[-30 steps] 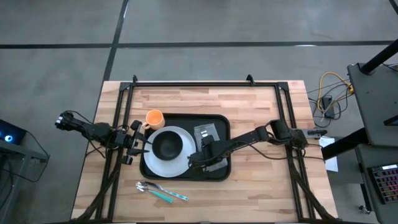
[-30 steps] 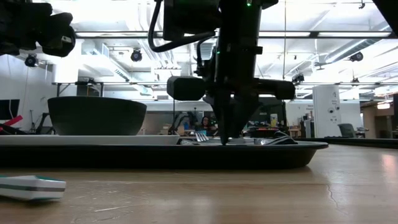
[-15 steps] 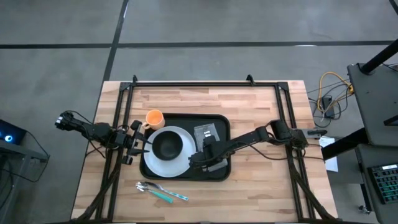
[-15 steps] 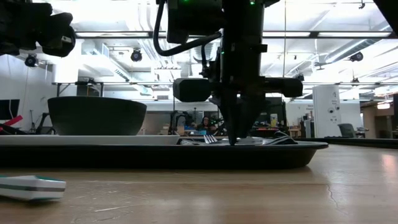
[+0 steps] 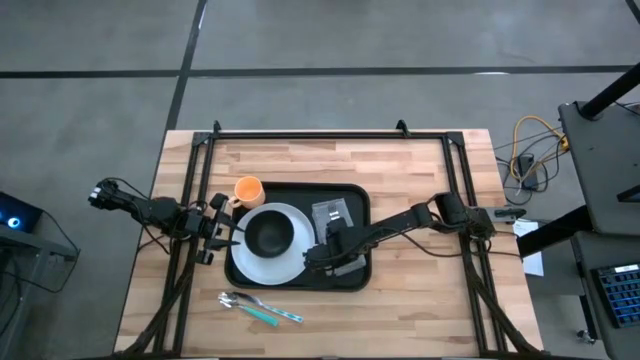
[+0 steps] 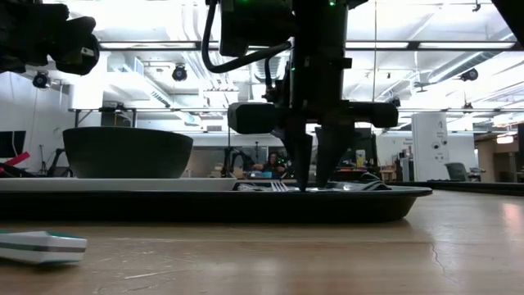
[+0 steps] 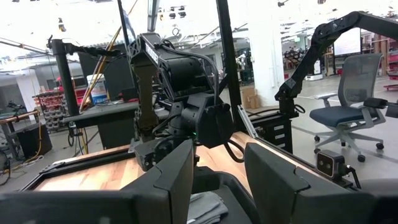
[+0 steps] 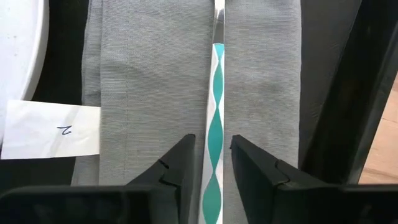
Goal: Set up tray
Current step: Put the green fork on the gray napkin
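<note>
Parting since a second ago, the right gripper (image 6: 308,185) fingers now straddle a teal-patterned utensil handle (image 8: 213,134) lying on the grey napkin (image 8: 152,81) in the tray (image 5: 352,278). Left gripper (image 5: 222,230) unchanged, jaws apart, holding nothing, beside the plate (image 5: 252,265).

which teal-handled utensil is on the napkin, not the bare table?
The one between the right gripper's open fingers: a teal-and-white handle lying lengthwise on the grey napkin in the tray. The other utensils lie on the wood table, in front of the tray.
</note>
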You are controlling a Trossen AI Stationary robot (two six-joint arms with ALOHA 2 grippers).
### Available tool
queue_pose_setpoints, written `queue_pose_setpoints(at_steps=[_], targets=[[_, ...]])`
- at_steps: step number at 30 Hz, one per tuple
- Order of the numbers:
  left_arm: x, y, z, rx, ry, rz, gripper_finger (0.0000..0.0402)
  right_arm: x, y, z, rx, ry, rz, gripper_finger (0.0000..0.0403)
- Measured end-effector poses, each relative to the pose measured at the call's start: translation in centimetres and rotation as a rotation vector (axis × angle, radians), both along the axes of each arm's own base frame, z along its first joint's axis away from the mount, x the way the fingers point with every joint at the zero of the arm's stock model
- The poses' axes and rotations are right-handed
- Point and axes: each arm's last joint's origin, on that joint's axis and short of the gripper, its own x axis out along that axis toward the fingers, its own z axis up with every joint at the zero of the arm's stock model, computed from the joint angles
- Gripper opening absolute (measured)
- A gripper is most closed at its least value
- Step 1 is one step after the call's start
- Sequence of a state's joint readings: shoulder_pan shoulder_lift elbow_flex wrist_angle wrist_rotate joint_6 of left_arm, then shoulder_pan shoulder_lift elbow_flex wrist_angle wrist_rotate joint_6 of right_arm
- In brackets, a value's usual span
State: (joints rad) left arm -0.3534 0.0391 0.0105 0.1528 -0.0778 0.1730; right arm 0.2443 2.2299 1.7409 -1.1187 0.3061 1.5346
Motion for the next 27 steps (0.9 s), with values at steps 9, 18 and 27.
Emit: queue_pose_setpoints(at_steps=[9,18,27], targets=[[0.0,0.0,0.0,0.000,0.000,0.000,0.0126,0.1,-0.5,0.0,-0.005,0.022,0.064,0.0121],[0.0,0.0,0.0,0.000,0.000,-0.001,0.0126,0.5,-2.2,0.0,0.046,0.072,0.177,0.0138],[0.0,0.0,0.0,-0.009,0.003,-0.002,0.0126,1.7,-4.3,-0.2,0.097,0.035,0.326,0.0176]])
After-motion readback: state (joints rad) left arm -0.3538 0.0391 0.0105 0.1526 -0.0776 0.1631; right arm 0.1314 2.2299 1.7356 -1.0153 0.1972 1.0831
